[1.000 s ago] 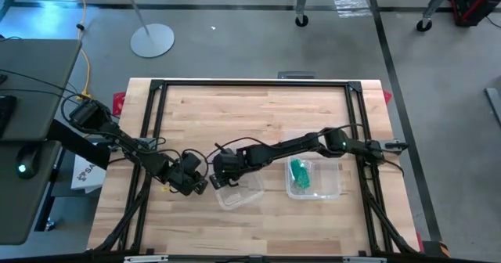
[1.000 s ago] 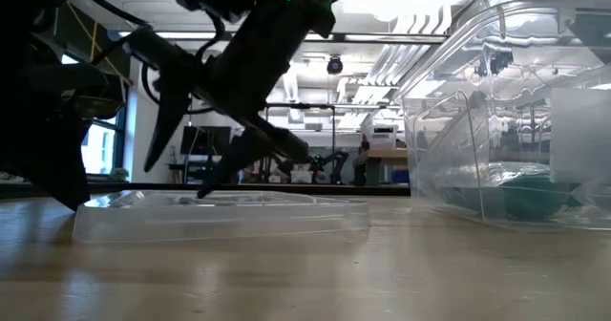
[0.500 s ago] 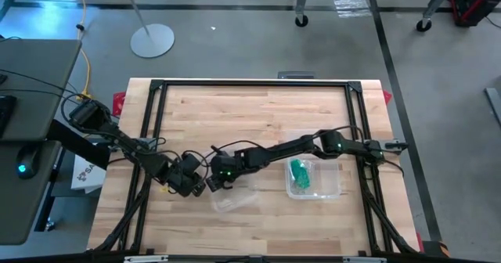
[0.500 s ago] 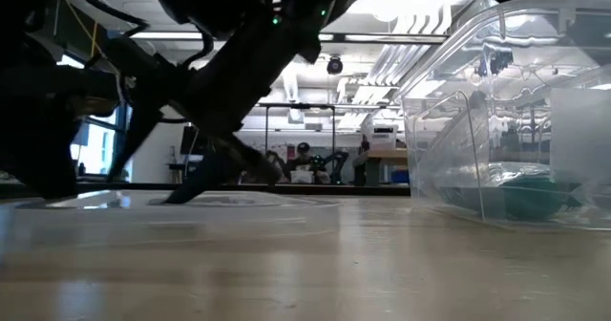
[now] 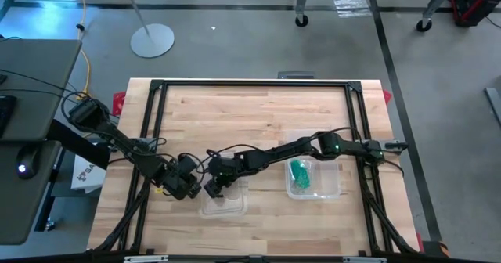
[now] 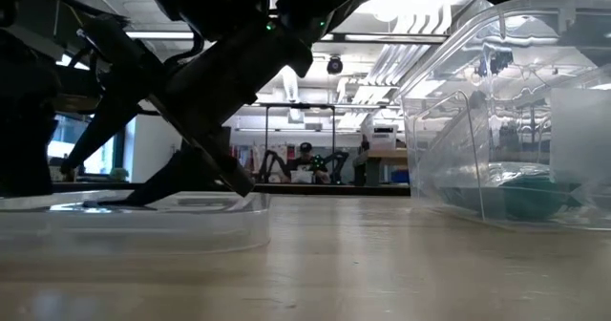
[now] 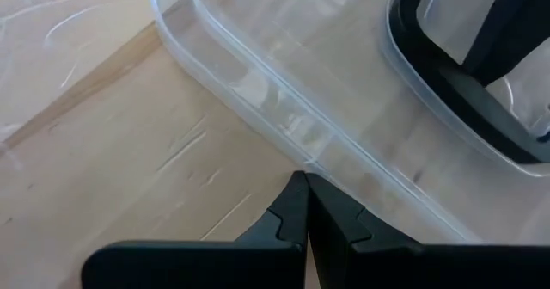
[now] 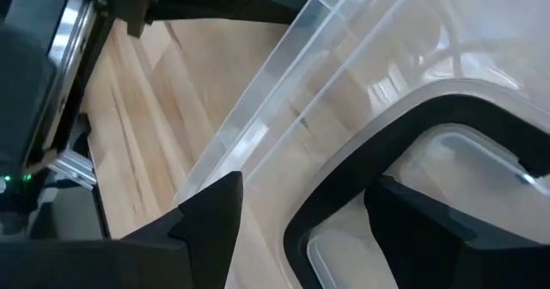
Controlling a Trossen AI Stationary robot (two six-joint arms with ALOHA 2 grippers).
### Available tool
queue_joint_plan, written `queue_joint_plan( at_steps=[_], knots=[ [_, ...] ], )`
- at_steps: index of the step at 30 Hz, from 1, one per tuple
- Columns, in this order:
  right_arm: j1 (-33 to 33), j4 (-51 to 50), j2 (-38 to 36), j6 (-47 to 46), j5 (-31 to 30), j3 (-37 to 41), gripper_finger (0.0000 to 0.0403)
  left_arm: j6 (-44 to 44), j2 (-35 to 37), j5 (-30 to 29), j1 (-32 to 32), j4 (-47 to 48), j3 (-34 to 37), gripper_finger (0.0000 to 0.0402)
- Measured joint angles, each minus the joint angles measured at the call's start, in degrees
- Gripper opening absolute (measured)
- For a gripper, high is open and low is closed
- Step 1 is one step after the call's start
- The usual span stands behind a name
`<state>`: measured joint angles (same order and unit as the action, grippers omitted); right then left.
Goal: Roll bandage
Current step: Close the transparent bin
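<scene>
1. The high view is showing the green bandage (image 5: 299, 174) lying inside the clear box (image 5: 313, 191), well apart from the right gripper (image 5: 213, 186), beside that arm's elbow; the wrist views are not showing it.
2. The right wrist view is showing the right gripper's fingers (image 8: 206, 216) standing apart over the clear lid (image 8: 284, 108) and its black handle (image 8: 378, 151), holding nothing.
3. The left gripper (image 7: 305, 205) is pressing its fingers together just beside the lid's edge.
4. The wooden table (image 5: 258, 110) is carrying everything; the low view is looking into a lit workshop behind.
</scene>
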<state>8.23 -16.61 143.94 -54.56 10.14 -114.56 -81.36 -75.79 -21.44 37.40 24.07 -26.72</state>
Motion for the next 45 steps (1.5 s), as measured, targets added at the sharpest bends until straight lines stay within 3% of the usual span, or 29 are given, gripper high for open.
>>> queue_joint_plan(
  at_steps=[13,22,34,39,45],
  knots=[
    [0.81,1.67,-0.04,1.36,-1.05,0.02,0.0218,-0.63,10.57,1.7,0.32,6.56,-0.71,0.0],
    [0.81,6.26,-0.08,2.53,-0.42,0.09,0.0217,0.08,14.58,1.57,2.75,3.81,-0.96,0.0],
    [0.13,8.73,-0.19,2.79,1.23,0.09,0.0217,1.52,8.9,0.04,4.99,-0.79,-0.96,0.0],
    [0.17,8.71,-0.26,3.38,2.93,0.09,0.0217,1.55,6.54,4.0,5.03,-3.5,-0.96,0.0],
    [0.42,9.42,0.71,-0.78,3.25,0.0,0.0217,2.37,1.95,4.2,4.6,-7.42,0.05,0.0]
  ],
)
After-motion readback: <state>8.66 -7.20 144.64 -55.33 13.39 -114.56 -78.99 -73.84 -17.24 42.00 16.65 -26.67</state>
